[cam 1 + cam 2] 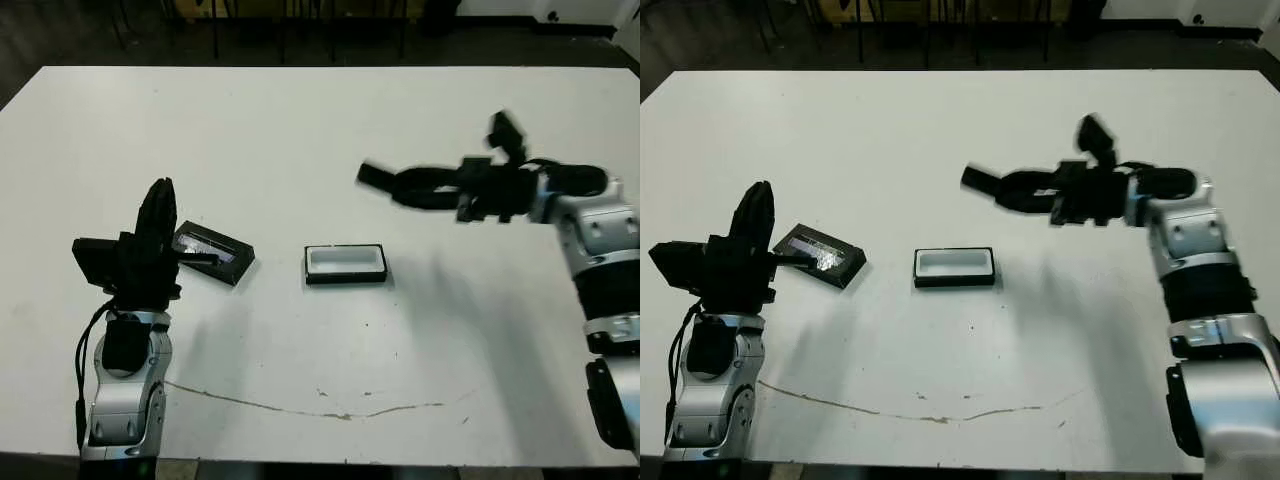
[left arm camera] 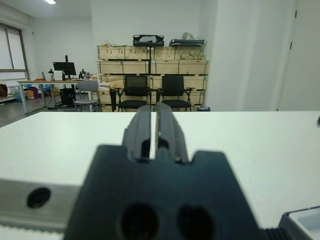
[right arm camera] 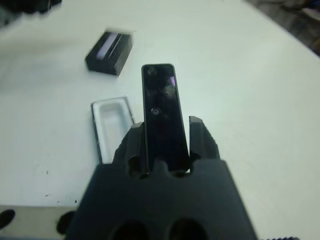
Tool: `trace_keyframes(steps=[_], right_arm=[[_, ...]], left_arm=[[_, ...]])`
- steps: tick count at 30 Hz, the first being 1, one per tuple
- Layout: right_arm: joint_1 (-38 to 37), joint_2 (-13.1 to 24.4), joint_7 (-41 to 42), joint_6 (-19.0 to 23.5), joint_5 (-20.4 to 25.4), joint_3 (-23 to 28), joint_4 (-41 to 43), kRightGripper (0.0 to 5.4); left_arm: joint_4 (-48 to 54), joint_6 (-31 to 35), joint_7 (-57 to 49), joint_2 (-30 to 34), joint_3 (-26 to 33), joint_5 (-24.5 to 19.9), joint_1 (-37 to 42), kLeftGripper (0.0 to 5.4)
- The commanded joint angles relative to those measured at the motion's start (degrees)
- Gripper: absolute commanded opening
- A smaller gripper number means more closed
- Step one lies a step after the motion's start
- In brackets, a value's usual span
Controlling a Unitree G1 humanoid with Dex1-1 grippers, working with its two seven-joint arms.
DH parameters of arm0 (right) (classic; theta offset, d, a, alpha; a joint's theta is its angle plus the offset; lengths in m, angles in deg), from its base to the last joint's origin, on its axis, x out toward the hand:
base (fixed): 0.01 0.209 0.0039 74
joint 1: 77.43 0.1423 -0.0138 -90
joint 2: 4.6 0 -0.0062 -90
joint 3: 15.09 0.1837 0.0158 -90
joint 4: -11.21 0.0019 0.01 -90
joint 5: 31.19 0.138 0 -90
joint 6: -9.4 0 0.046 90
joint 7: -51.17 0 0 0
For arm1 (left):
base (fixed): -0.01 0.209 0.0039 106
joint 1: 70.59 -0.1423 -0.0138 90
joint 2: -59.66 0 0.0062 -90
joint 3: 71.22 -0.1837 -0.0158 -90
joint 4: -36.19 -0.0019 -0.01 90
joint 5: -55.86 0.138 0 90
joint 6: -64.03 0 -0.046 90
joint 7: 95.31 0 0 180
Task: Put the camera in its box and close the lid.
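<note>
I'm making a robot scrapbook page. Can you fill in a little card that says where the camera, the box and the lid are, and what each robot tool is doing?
camera: slim and black, held in the right tool above the table, not in the box yet
box: open, white inside, empty, near the middle of the white table
lid: flat on the table, to the robot's left of the box, apart from it
left tool: fingers together, holding nothing, raised beside the lid

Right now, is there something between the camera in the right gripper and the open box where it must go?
Nothing visible. The camera hangs above the table, the box lies open and empty, and the lid is off to its side.
</note>
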Motion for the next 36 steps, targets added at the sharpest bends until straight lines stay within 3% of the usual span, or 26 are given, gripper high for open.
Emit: trace_keyframes(steps=[1,8,18,24,34,36], right_arm=[[0.20,-0.22,0.90,4.23,-1.24,-2.99,4.50,0.74],[-0.94,-0.30,-0.11,4.90,-2.81,-6.04,9.44,0.74],[-0.49,0.39,0.38,5.66,-4.16,-7.20,8.78,0.74],[0.21,1.47,0.22,8.06,-7.85,-9.67,10.79,0.74],[1.03,1.75,3.01,5.43,-10.38,-12.01,9.16,0.74],[1.39,1.66,3.57,7.07,-10.99,-12.77,9.13,0.74]], left_arm=[[-0.61,0.22,-0.05,0.14,0.03,0.15,-0.97,0.00],[-0.63,-0.06,-0.27,0.17,-0.07,0.67,-1.30,0.00],[-1.07,0.13,-0.02,0.16,0.04,-0.02,-1.15,0.00],[-0.76,-0.23,-0.29,0.14,-0.19,0.71,-1.56,0.00],[-0.43,-0.19,-0.38,0.09,-0.44,0.95,-1.97,0.00],[-0.50,-0.32,-0.34,0.12,-0.39,0.92,-1.96,0.00]])
